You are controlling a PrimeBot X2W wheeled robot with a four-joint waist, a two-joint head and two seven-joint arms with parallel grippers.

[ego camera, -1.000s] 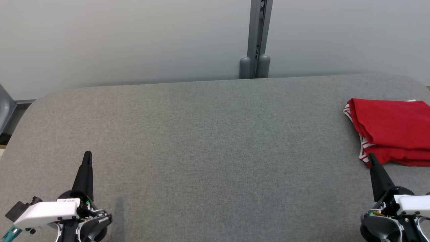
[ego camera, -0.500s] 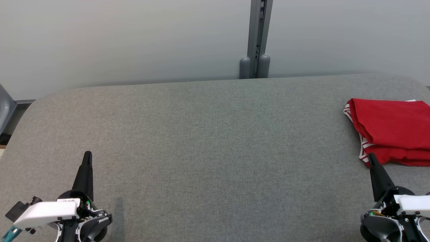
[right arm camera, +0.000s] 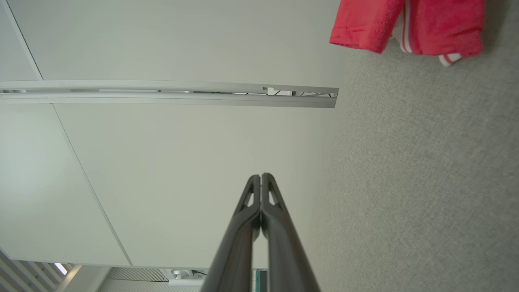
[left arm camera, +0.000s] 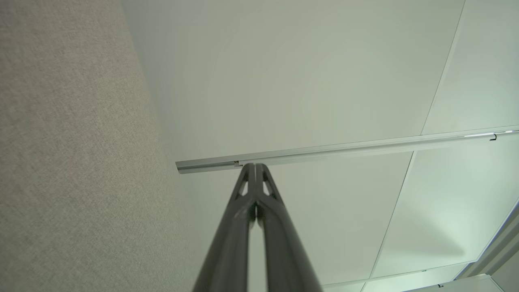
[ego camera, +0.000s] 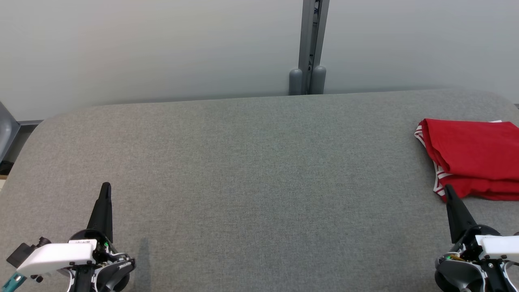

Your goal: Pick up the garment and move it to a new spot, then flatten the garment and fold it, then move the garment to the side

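Before you, the table [ego camera: 243, 162] wears a grey woven cloth, matt and slightly rough. At the far right, your garment [ego camera: 474, 150] is soft red cloth, matt, with red-and-white striped trim. The left gripper [ego camera: 105, 185] and right gripper [ego camera: 447, 188] have dark, matt, plastic-looking fingers [ego camera: 101, 215] and smooth white casings [ego camera: 54, 253]. The far wall [ego camera: 162, 48] is pale and smooth, and its post [ego camera: 311, 40] looks like satin grey metal.

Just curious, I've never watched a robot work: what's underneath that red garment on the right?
The red garment lies folded on the grey table. At its edge, striped trim peeks from the lower layers. Anything else beneath is covered by the cloth.
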